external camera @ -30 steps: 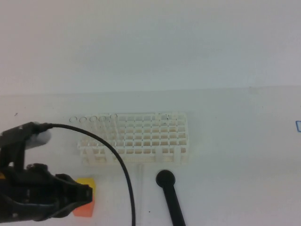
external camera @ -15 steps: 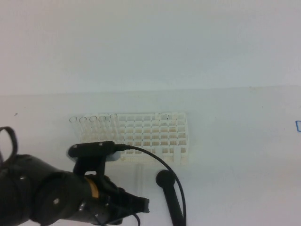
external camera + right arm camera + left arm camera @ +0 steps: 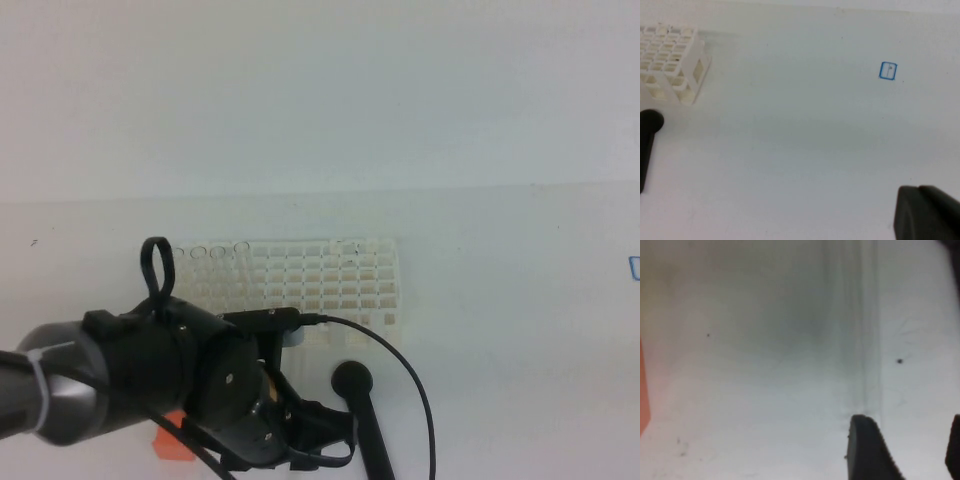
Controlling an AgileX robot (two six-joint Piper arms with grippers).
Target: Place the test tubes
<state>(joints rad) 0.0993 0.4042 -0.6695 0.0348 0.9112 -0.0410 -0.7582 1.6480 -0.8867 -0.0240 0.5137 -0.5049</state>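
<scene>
A white test tube rack stands mid-table, and several clear tubes stand in its far left row. My left arm hangs over the rack's near left corner. In the left wrist view, a clear test tube lies flat on the table. My left gripper is open just short of the tube's near end, with nothing between its fingers. My right gripper is shut and empty, held well above the table, back toward the near side. It does not show in the high view.
A black rod with a round head lies in front of the rack's right half, also seen as the rod in the right wrist view. An orange block peeks out under my left arm. A small blue mark is on the table far right.
My left arm has swung from the lower left corner rightward to the front of the rack. It now covers the rack's near left corner and most of the orange block.
</scene>
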